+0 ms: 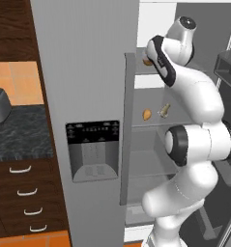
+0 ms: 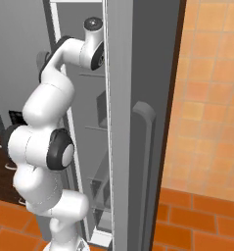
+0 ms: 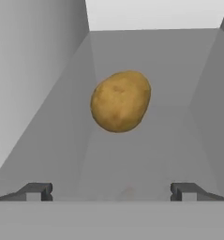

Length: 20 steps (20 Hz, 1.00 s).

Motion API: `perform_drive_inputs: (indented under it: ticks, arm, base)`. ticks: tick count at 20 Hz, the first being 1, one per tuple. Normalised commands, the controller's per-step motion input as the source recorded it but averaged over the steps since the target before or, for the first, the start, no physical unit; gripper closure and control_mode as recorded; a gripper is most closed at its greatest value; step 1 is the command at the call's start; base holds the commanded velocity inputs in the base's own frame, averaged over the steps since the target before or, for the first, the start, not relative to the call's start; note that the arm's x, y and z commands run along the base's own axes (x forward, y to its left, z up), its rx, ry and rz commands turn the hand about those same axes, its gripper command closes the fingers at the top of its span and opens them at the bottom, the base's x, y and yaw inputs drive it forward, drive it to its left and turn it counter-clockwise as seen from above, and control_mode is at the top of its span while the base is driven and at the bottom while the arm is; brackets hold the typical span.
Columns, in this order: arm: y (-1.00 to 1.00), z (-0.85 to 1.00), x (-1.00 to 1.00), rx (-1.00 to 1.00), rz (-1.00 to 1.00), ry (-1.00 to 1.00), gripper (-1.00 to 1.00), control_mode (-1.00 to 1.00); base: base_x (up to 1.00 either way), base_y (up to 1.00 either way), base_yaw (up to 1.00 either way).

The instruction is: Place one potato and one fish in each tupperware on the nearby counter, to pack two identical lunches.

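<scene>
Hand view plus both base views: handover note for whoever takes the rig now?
Gripper: open, holding nothing, fingertips wide apart and aimed at a potato lying on a grey fridge shelf just ahead.
Left base view: the arm reaches into the open fridge; a second potato and what looks like a fish sit on a lower shelf. The counter is off to the left of the fridge.
Done: nothing seen packed so far; no tupperware is in the frames.
Left: likely close on this potato, carry it to the counter, then fetch the rest.

Clear shelf [image 3: 132, 159] before potato [image 3: 121, 101], walls seemingly close alongside
</scene>
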Motion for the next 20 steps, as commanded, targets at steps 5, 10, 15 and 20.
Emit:
perform_drive_inputs:
  ticks: [5, 10, 15, 20]
  arm:
    - [0.00, -0.02, 0.56, 0.00, 0.00, 0.01, -1.00, -1.00]
    - [0.00, -0.12, 0.68, 0.00, 0.00, 0.02, -1.00, -1.00]
    - [0.00, -0.08, 0.64, 0.00, 0.00, 0.02, -1.00, -1.00]
    - [-0.01, -0.20, 0.39, 0.00, 0.00, 0.00, 1.00, -1.00]
  base:
    - [0.00, 0.00, 0.00]
    - [0.00, 0.00, 0.00]
    - [0.00, 0.00, 0.00]
    - [0.00, 0.00, 0.00]
